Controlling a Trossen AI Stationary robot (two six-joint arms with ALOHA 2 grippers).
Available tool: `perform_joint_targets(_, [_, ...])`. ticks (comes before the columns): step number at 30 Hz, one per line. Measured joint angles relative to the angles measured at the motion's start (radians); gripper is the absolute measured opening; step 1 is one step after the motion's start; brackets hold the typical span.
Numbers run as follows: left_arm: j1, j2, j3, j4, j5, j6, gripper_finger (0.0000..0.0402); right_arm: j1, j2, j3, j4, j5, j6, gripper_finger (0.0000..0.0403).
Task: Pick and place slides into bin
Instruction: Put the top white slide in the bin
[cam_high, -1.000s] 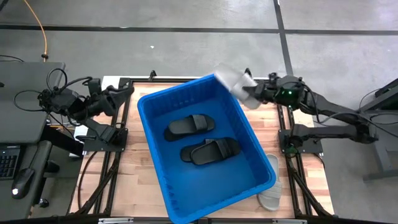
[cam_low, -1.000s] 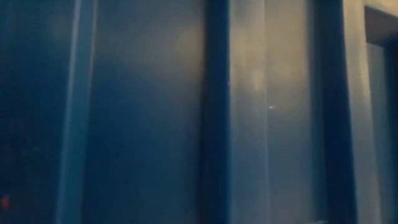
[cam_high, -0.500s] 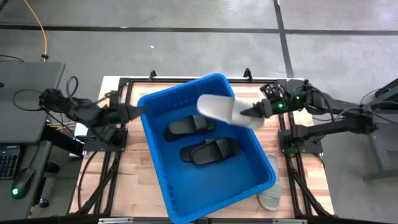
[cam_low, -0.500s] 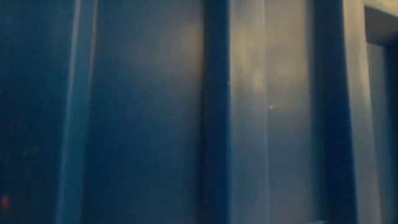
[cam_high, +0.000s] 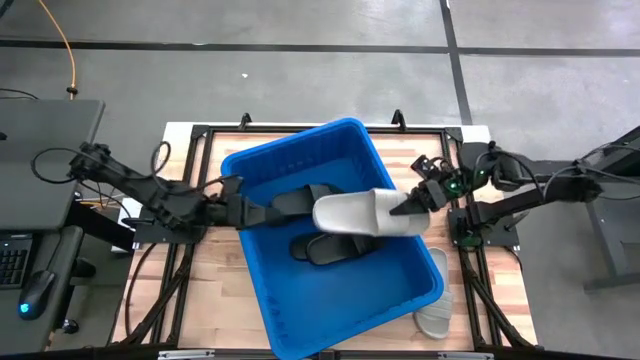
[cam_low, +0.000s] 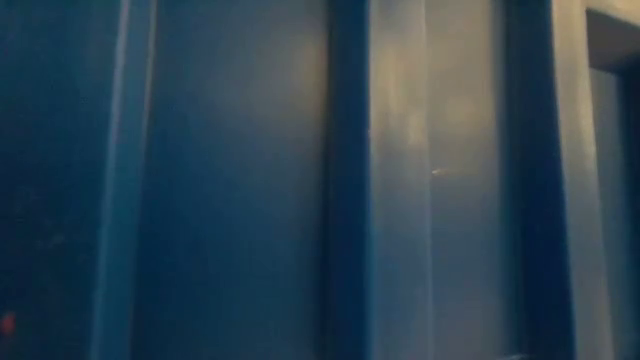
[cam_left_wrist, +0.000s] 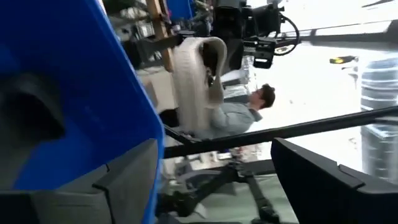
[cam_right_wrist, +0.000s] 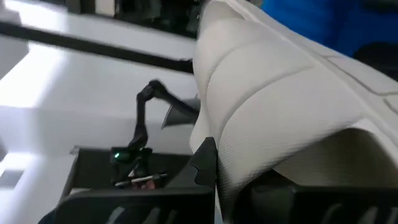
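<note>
The blue bin (cam_high: 290, 141) stands in the middle of the table, and its wall (cam_low: 250, 180) fills the low view. Two black slides lie on its floor, one farther (cam_high: 292, 203) and one nearer (cam_high: 335, 247). My right gripper (cam_high: 408, 207) is shut on a pale grey slide (cam_high: 355, 213), which hangs over the middle of the bin. My left gripper (cam_high: 262, 212) has come in over the bin's left wall. It stands open (cam_left_wrist: 217, 165) beside the farther black slide, with nothing between its fingers. Another pale slide (cam_high: 436, 300) lies on the table at the bin's right near corner. My right gripper pinches the pale slide at its end toward the table's right (cam_right_wrist: 217, 155), near the broad strap (cam_right_wrist: 261, 81). The fingers come level from the right, along the slide. The slide is lifted clear above the black slides, about level, with its free end toward the left arm. The gripper hides the exact spot.
The bin takes up most of the wooden table (cam_high: 215, 290) between the two arm frames. Its left wall (cam_left_wrist: 74, 93) stands close by my left gripper. A person (cam_left_wrist: 249, 106) shows in the room beyond the table.
My right gripper has carried the pale slide from above the bin's far right corner toward the near edge, to over the bin's middle. The slide has swung so that its free end points left. My left arm has reached from the table's left side over the bin wall into the bin.
</note>
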Motion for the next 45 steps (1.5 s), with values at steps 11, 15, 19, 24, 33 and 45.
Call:
perform_joint_targets(11, [0.0, 0.124, 0.0, 0.134, 0.174, -0.252, 0.0256, 0.086, 0.141, 0.0, 0.126, -0.062, 0.008, 0.0])
perform_joint_targets(15, [0.0, 0.155, 0.0, 0.149, 0.26, -0.304, 0.0247, 0.091, 0.17, 0.0, 0.149, -0.081, 0.008, 0.0])
perform_joint_targets(19, [0.0, 0.175, 0.0, 0.154, 0.297, -0.333, 0.0246, 0.09, 0.195, 0.0, 0.196, -0.108, 0.01, 0.0])
perform_joint_targets(24, [0.0, 0.178, 0.0, 0.151, 0.331, -0.352, 0.0244, 0.092, 0.218, 0.0, 0.259, -0.192, 0.082, 0.0])
perform_joint_targets(33, [-0.001, 0.115, 0.0, 0.211, 0.447, -0.279, 0.0244, 0.103, 0.221, -0.001, 0.136, -0.205, 0.157, 0.0])
perform_joint_targets(45, [0.001, -0.054, 0.0, 0.198, 0.22, -0.024, 0.0243, 0.122, 0.395, -0.001, 0.165, -0.151, 0.282, 0.0])
